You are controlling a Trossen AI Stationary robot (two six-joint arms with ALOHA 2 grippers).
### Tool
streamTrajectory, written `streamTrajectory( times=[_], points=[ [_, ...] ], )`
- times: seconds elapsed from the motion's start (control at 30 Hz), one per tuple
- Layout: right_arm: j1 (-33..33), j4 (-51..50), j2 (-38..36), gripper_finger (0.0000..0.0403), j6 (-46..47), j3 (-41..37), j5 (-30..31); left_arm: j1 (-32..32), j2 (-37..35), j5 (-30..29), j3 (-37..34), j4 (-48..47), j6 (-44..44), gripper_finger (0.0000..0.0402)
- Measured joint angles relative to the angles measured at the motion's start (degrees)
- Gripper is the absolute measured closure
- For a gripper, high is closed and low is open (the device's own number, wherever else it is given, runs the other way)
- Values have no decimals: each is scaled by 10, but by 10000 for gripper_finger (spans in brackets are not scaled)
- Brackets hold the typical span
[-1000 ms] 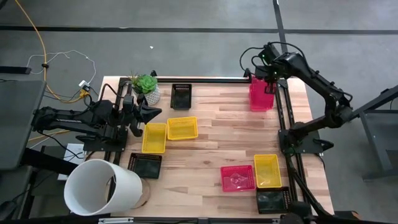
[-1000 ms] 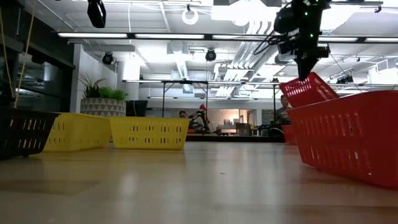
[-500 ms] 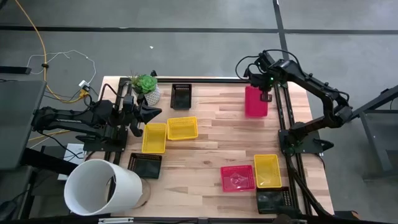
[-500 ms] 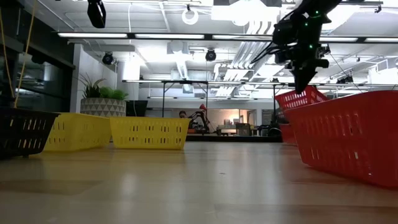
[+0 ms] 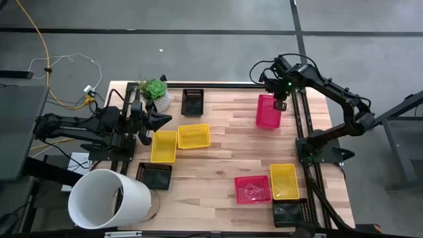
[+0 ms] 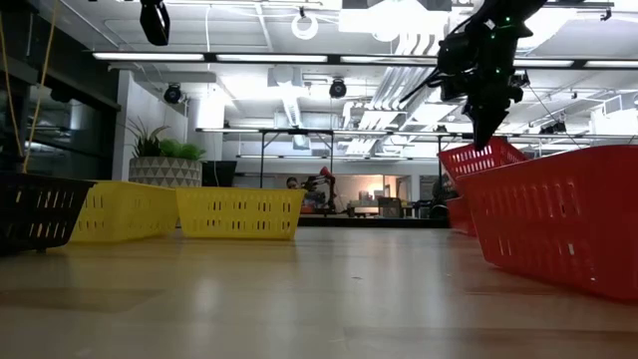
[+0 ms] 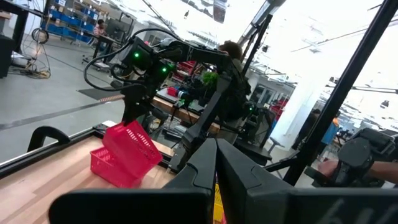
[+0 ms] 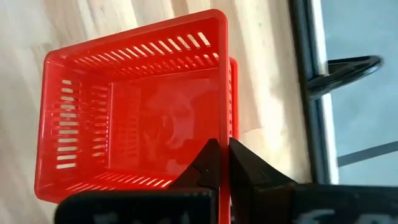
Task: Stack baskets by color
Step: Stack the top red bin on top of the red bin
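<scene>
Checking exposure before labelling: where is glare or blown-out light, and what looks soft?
Left wrist view: sky behind the red basket is blown out. Low view: ceiling lamps glare; near red basket looks soft. Right wrist view: sheen on the basket floor.

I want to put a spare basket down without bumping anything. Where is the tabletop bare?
The widest bare patch is mid-table, between the yellow basket and the pink basket held by the right pincer. The corner with the pink-red basket is crowded; so is the left pincer side.
</scene>
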Motion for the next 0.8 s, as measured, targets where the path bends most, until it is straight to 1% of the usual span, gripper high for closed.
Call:
streamTrajectory(
  times=[0.13, 0.33, 0.43, 0.6, 0.73, 0.8],
  points=[
    [0, -1, 4, 403, 27, 0, -4, 0, 0, 0, 0, 0, 0, 401],
    [0, -6, 30, 402, 47, 0, -4, 0, 0, 1, 0, 0, 0, 401],
    [0, -5, 39, 392, 47, 0, -4, 0, 0, 1, 0, 0, 0, 401],
    [0, -3, 45, 349, 47, 0, 1, 0, 0, 1, 0, 0, 0, 401],
    [0, 8, 45, 299, 56, 0, 10, 0, 0, 1, 0, 0, 0, 401],
    [0, 15, 41, 270, 58, 0, 31, 0, 0, 1, 0, 0, 0, 401]
  ],
)
